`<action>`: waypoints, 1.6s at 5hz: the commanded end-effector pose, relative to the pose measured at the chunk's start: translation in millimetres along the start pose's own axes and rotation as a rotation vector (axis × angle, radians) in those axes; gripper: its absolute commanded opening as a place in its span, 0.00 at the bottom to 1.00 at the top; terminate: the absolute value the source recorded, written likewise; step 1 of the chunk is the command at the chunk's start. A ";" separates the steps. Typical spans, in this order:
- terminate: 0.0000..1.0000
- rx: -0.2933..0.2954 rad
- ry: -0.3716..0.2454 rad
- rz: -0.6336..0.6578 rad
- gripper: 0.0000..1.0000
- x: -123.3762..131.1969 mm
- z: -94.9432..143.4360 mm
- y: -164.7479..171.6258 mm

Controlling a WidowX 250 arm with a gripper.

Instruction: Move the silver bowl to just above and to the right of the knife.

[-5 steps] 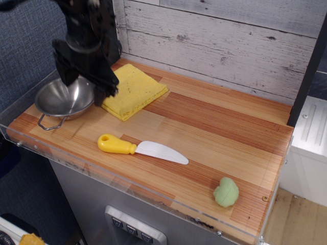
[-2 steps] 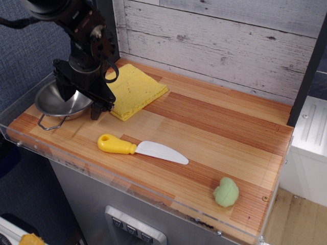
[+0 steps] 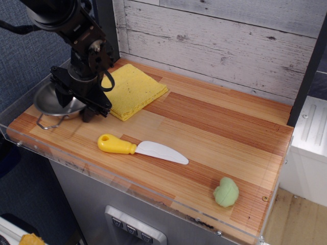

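The silver bowl (image 3: 47,102) sits at the far left of the wooden board, one wire handle (image 3: 43,124) pointing to the front. My gripper (image 3: 74,106) is low over the bowl's right side. It looks open, with one finger (image 3: 88,114) outside the rim on the board and the other over the bowl's inside. The arm hides much of the bowl. The knife (image 3: 142,148), with yellow handle and white blade, lies flat near the front edge, right of the bowl and apart from it.
A yellow sponge cloth (image 3: 137,88) lies right behind the gripper, touching or nearly touching the bowl. A small green lump (image 3: 226,192) sits at the front right. A clear plastic lip (image 3: 102,176) runs along the board's front and left edges. A plank wall stands behind.
The gripper has come down from above the bowl to rim level and shifted slightly left. The bowl, knife and cloth have not moved.
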State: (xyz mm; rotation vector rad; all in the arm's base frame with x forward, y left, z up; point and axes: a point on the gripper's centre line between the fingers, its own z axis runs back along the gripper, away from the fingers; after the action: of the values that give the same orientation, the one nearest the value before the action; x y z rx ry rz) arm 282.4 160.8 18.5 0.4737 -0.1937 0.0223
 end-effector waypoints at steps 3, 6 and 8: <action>0.00 -0.005 -0.047 0.012 0.00 4.1 17.3 2.3; 0.00 0.045 -0.103 0.027 0.00 41.0 79.9 24.9; 0.00 -0.023 -0.252 -0.131 0.00 67.4 118.6 -18.5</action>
State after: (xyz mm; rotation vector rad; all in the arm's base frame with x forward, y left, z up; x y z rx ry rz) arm 329.7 82.8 104.3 0.4493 -0.3500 -0.1869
